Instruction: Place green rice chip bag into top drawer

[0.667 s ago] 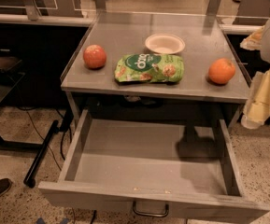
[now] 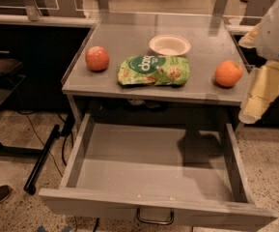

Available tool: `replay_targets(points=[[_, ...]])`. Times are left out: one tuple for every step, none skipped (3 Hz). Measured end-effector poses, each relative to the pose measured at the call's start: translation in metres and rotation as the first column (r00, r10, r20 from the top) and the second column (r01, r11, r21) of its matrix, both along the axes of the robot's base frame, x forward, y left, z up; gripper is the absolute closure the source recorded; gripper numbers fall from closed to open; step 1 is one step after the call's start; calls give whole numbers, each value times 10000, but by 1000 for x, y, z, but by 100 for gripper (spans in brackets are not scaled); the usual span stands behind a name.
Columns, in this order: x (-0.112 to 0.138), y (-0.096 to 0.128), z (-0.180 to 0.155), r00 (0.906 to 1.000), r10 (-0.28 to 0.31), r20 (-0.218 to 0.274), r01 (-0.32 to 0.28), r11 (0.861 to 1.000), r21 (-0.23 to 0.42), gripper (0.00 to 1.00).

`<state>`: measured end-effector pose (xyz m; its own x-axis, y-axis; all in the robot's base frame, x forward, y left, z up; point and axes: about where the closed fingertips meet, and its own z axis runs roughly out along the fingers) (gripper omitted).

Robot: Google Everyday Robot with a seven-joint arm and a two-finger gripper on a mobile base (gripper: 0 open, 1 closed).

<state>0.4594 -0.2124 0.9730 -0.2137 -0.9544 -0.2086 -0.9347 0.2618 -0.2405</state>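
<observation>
Crinkly green rice chip bag [image 2: 153, 70] is judged light, soft, crushable.
Best pinched at right seam; gripper [image 2: 260, 96] is seen far right, state cannot be told.

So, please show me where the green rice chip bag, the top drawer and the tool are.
green rice chip bag [image 2: 153, 70]: camera view, middle of the pouch.
top drawer [image 2: 129, 175]: camera view, bare flat bottom.
tool [image 2: 254, 109]: camera view, its pale lower end, at the right edge of the picture.

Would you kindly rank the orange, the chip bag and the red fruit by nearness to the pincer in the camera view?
The pincer hangs at the right edge.
1. orange, right
2. green rice chip bag, centre
3. red fruit, left
</observation>
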Motion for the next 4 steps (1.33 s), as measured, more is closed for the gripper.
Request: replay_targets(points=[[29, 9, -6, 9997, 186, -156, -186, 9998, 15, 0], [36, 13, -6, 9996, 244, -105, -244, 9997, 47, 0], [37, 17, -5, 9991, 433, 29, -433, 9990, 95, 0], [58, 42, -8, 9988, 485, 48, -487, 9984, 302, 0]])
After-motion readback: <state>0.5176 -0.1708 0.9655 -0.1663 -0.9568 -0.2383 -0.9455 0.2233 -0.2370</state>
